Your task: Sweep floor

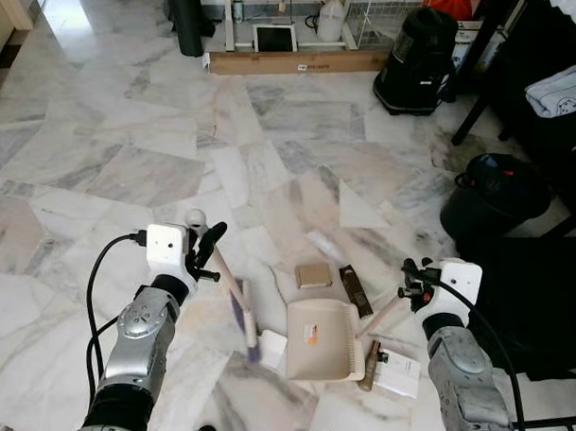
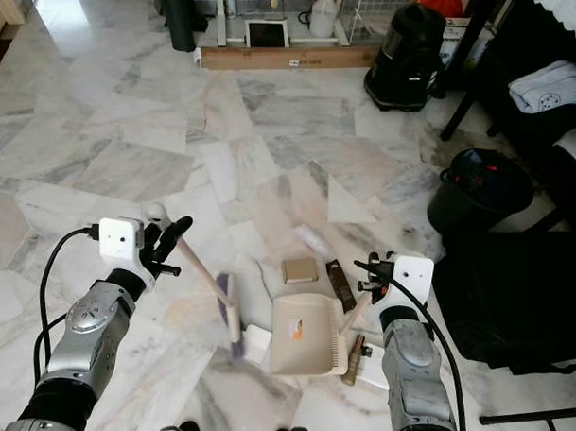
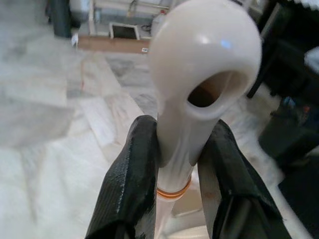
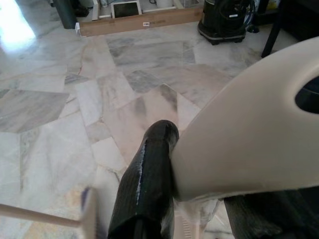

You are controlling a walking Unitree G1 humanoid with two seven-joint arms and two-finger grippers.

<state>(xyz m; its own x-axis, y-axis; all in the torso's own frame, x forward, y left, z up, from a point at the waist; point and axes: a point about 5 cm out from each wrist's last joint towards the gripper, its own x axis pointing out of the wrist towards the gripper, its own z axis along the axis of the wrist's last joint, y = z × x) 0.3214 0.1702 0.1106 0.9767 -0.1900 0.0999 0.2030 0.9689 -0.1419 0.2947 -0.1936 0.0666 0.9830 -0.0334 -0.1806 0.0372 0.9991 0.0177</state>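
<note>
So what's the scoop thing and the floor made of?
The dustpan looks like smooth cream plastic: moulded ridges, and a glossy handle in the right gripper. The floor looks like polished marble: grey-veined pale slabs that reflect light. The broom handle in the left gripper looks like shiny plastic too.

The brush head (image 1: 247, 320) at lower centre is motion-blurred. The black bucket (image 1: 502, 195) at right is partly cut by dark furniture. Small litter labels are unreadable.
</note>
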